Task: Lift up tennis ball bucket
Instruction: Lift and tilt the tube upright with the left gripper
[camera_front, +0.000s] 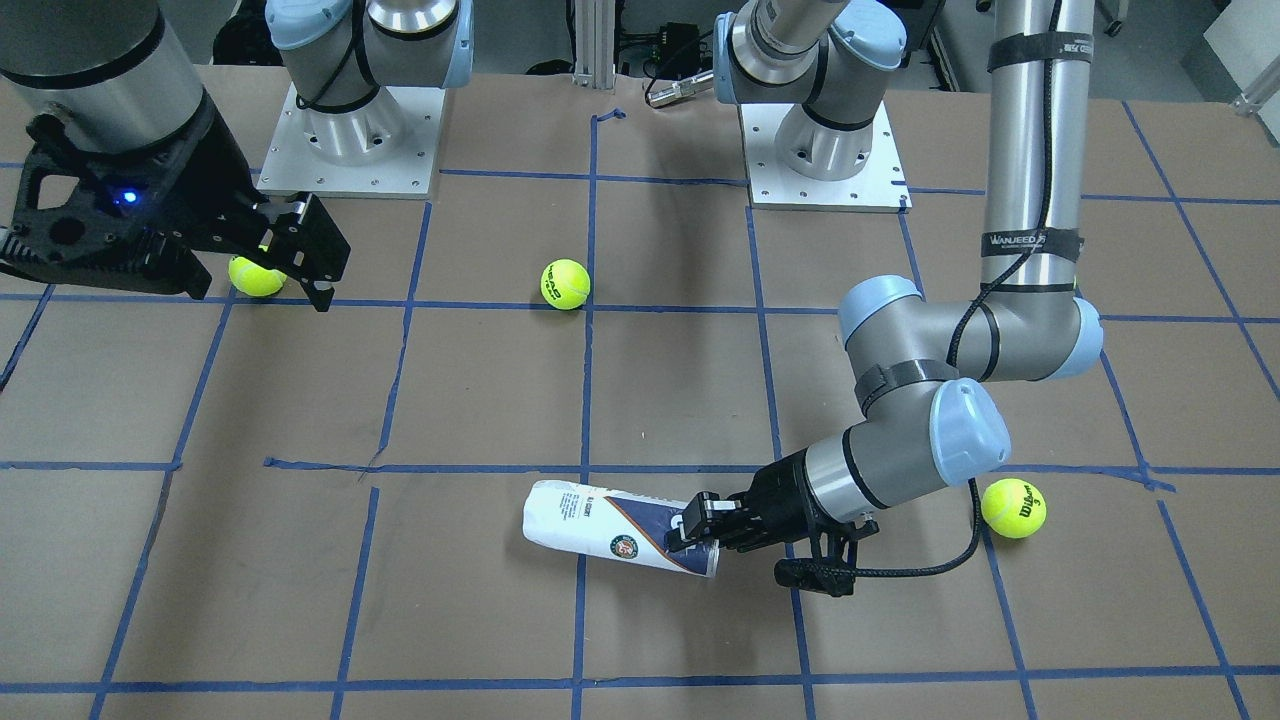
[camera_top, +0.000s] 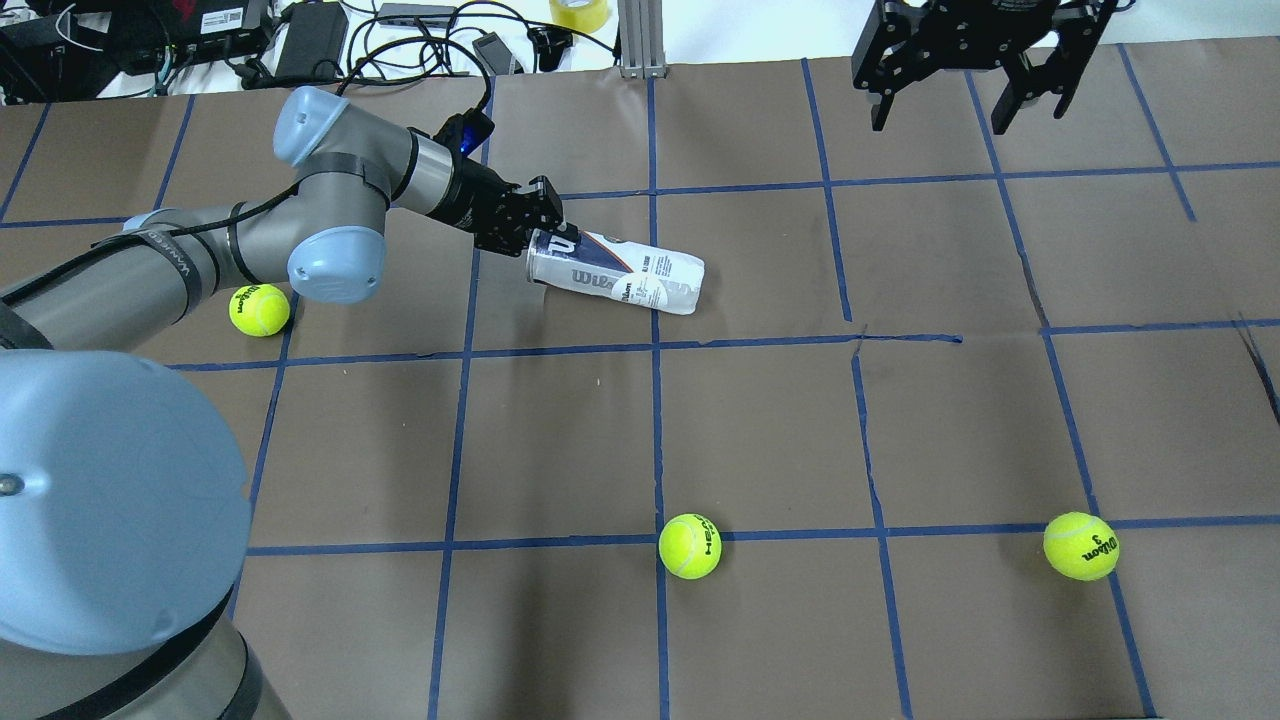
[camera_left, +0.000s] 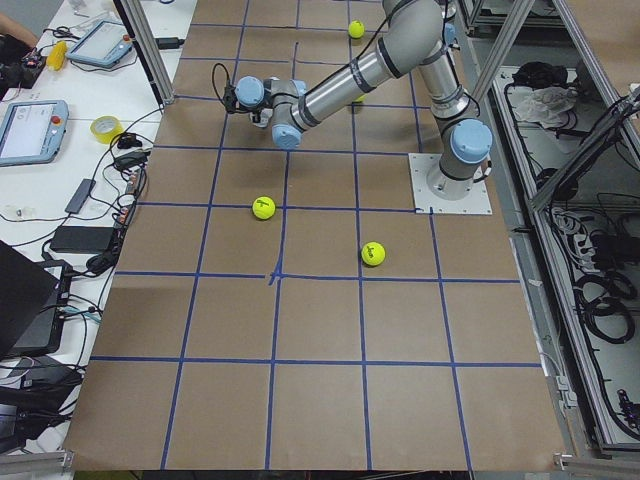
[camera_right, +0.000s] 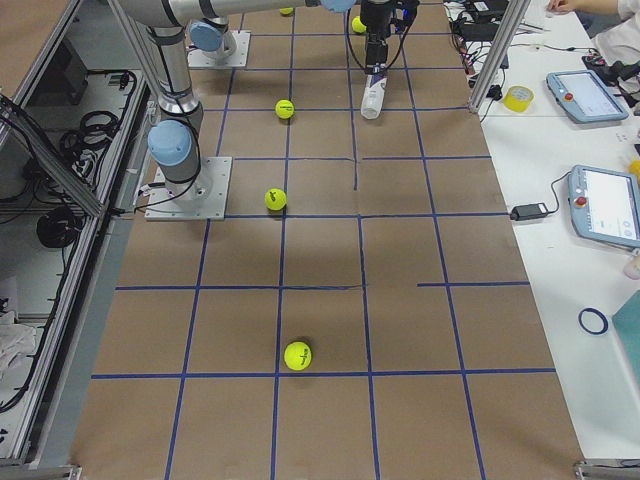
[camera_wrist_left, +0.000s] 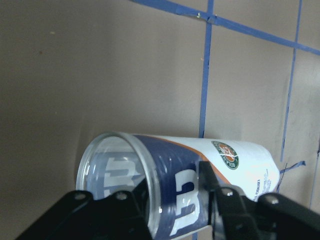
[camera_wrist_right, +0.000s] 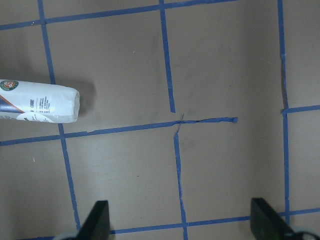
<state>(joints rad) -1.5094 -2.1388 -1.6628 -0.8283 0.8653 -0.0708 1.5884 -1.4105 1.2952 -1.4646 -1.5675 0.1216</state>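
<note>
Slim clear plastic tennis ball can with white and navy label (camera_top: 618, 274) is on its side near the far middle of the brown paper table with blue tape grid (camera_top: 760, 430). In the overhead view its axis runs about 9 to 3 o'clock, with the open mouth at the 9 end. Can't tell if it's clear of the paper.

Left gripper (camera_top: 545, 236) is at the mouth, jaws pinched on the rim end. In the wrist view one finger (camera_wrist_left: 141, 192) looks to be inside the mouth and the other is on the outside wall.

Right gripper (camera_top: 945, 112) hangs at 2 o'clock from the can, well apart, jaws wide and empty.

There are five yellow-green tennis balls. Among them, one is at 9 o'clock by the left arm's elbow, one (camera_top: 689, 545) at 6 o'clock, and one (camera_top: 1080, 545) at 4 o'clock.
</note>
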